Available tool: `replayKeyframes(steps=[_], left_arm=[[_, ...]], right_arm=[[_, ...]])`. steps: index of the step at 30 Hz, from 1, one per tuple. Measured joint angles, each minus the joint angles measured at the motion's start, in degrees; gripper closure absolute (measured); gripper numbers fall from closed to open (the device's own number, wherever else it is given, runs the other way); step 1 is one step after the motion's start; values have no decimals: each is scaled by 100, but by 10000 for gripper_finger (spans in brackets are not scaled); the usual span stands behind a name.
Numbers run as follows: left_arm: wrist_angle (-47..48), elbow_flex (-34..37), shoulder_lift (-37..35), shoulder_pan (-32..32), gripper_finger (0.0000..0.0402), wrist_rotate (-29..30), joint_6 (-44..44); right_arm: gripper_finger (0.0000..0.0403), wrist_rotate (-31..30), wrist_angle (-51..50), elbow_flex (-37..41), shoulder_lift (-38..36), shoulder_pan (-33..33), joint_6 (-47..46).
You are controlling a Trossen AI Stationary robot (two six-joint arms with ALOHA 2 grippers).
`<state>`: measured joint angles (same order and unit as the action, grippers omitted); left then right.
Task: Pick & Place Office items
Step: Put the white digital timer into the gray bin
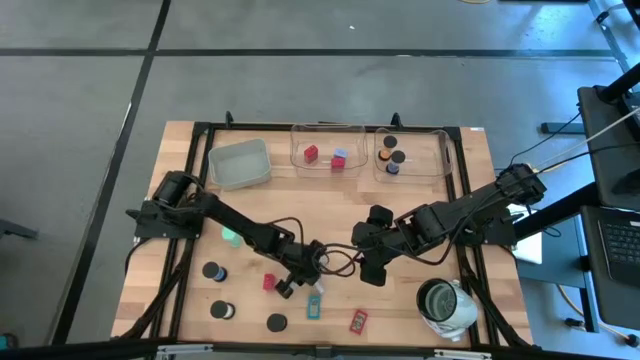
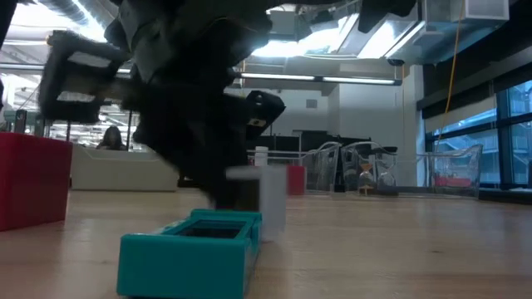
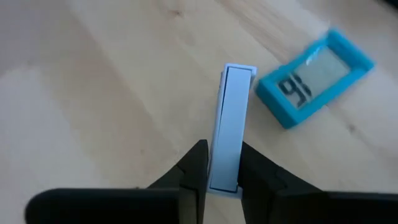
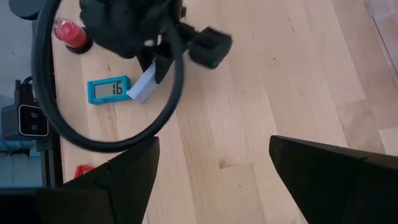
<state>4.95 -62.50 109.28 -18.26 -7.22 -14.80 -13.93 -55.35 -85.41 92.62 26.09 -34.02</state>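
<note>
My left gripper (image 1: 308,280) is low over the table's near middle, shut on a thin white rectangle (image 3: 231,118). The rectangle also shows in the right wrist view (image 4: 143,87) and in the low view (image 2: 271,199). A teal rectangle with a small display (image 3: 314,78) lies flat on the wood just beside it (image 1: 315,306). My right gripper (image 1: 373,268) hangs open above the table's middle, nothing between its fingers (image 4: 127,177). On the wood lie red blocks (image 1: 268,283) (image 1: 358,321), black round caps (image 1: 222,310) (image 1: 277,322) (image 1: 212,271) and a green disc (image 1: 230,237). My left gripper pinches the white rectangle by its two broad faces, at the end nearest the fingers (image 3: 225,177), between its two fingers. The fingers (image 3: 198,168) slant down at it and lie along it. The rectangle stands on edge, its free end (image 3: 239,70) pointing down toward the wood. Whether that end touches the table I cannot tell.
A grey tray (image 1: 240,163) and two clear trays (image 1: 300,150) (image 1: 440,155) with small pieces stand along the far edge. A silvery-white round container (image 1: 445,305) sits near right. A black cable (image 4: 161,118) loops by the left gripper. Bare wood lies between the arms and the trays.
</note>
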Motion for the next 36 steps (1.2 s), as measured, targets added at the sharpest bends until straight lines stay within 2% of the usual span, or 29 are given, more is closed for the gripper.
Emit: replayKeyframes(steps=[4,9,13,18,26,31,36], left_arm=[[148,0,-457,212,341,147,674],[1069,0,-1298,569,339,1004,780],[1709,210,-2176,984,340,1224,1002],[1922,1017,-3510,1506,339,1655,1532],[2278,2642,-5407,2319,338,3342,2893],[2358,3224,-5909,2975,337,4033,3696],[2394,3438,-5852,3767,337,3967,3815]], right_arm=[[97,2,-2,0,0,0,0],[97,73,-98,0,0,0,-86],[97,143,-232,0,0,23,-291],[97,93,-274,0,0,143,-288],[97,-64,-272,0,0,254,-116],[97,-174,-263,0,0,251,-107],[97,-316,-254,0,0,249,-112]])
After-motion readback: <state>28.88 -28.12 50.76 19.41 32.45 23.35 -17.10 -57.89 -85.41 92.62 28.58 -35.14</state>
